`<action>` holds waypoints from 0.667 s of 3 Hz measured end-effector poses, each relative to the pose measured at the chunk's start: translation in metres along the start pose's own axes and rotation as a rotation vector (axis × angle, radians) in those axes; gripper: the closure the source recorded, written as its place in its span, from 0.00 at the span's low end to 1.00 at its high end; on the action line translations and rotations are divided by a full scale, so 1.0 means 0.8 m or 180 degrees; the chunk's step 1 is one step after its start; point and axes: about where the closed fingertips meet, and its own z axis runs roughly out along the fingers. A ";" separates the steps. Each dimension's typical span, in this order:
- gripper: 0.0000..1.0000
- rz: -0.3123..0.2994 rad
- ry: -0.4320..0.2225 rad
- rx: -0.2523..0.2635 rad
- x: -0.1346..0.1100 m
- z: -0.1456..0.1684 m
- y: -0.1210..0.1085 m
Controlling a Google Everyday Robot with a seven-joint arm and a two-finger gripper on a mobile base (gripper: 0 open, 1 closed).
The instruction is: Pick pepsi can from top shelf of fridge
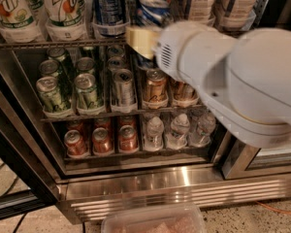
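Note:
The fridge [184, 188] stands open in front of me, with a shiny ribbed steel base. In front of its top shelf [48, 44], a blue pepsi can [153, 11] with a silver rim hangs tilted in my gripper. A second tall blue can [108, 6] stands upright in a clear holder just left of it. My gripper [143, 39] is the pale yellow tip of the big white arm [242, 76]. It is closed around the can's middle, in front of the shelf's front rail.
White-and-green 7up bottles [12, 8] stand at the top left and beige cartons [203, 1] at the top right. The middle rack holds green cans [51, 93], a silver can [122, 86] and bronze cans [155, 86]. Red cans [102, 140] and small bottles [179, 130] stand below. A plastic tub [155, 222] lies on the floor.

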 end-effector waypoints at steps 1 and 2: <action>1.00 -0.0063 0.0241 -0.0299 0.032 -0.014 -0.011; 1.00 -0.0131 0.0355 -0.0493 0.043 -0.020 0.002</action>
